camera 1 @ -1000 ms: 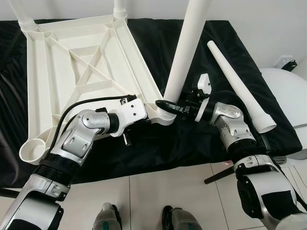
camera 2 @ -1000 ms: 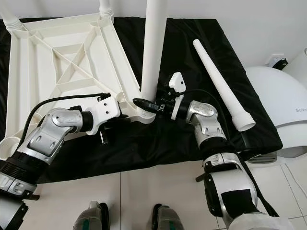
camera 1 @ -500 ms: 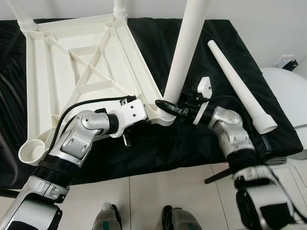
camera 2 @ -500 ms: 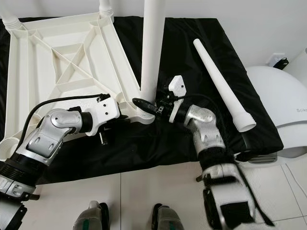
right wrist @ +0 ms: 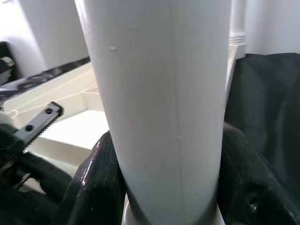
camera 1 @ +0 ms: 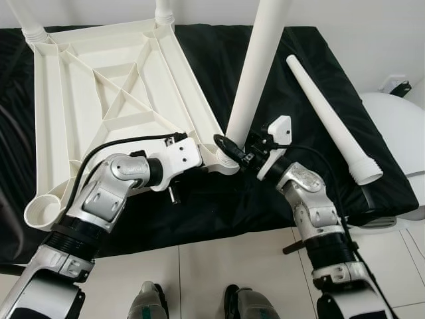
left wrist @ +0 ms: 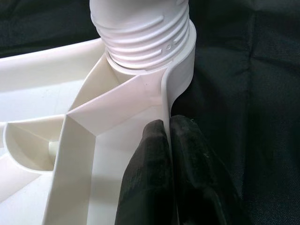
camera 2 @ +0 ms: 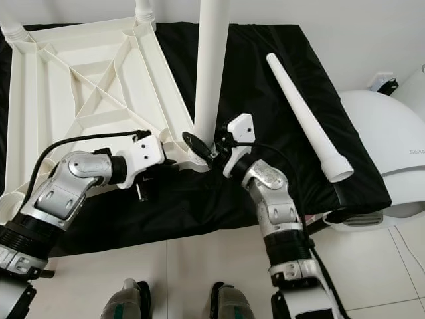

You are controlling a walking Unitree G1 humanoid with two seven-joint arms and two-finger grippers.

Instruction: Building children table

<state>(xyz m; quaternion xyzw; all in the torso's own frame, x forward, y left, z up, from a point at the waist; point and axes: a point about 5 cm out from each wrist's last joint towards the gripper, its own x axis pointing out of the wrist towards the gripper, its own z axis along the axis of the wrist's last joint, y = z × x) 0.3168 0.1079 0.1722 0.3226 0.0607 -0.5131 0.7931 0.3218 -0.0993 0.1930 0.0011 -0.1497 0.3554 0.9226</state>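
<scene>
A white plastic tabletop (camera 1: 99,100) lies upside down on a black cloth (camera 1: 279,193). A white leg (camera 1: 255,66) stands upright in the near right corner socket (camera 1: 226,163). My right gripper (right wrist: 171,187) is shut around the base of this leg, one black finger (right wrist: 93,187) on each side. My left gripper (left wrist: 168,124) is shut on the tabletop's thin rim just beside the same socket (left wrist: 145,42). Another loose white leg (camera 1: 332,119) lies on the cloth to the right. Two legs stand at the far corners (camera 1: 30,23) (camera 1: 164,10). The near left socket (camera 1: 43,211) holds nothing.
A rounded white appliance (camera 1: 398,126) stands right of the cloth. The cloth's front edge drops to a tiled floor (camera 1: 199,272) where my feet (camera 1: 149,302) stand. A dark leg of the cloth-covered table stands on the floor under my right arm.
My right forearm has swung in toward the table's near edge, and its wrist has turned around the upright leg's base. The left arm, tabletop and leg have stayed put.
</scene>
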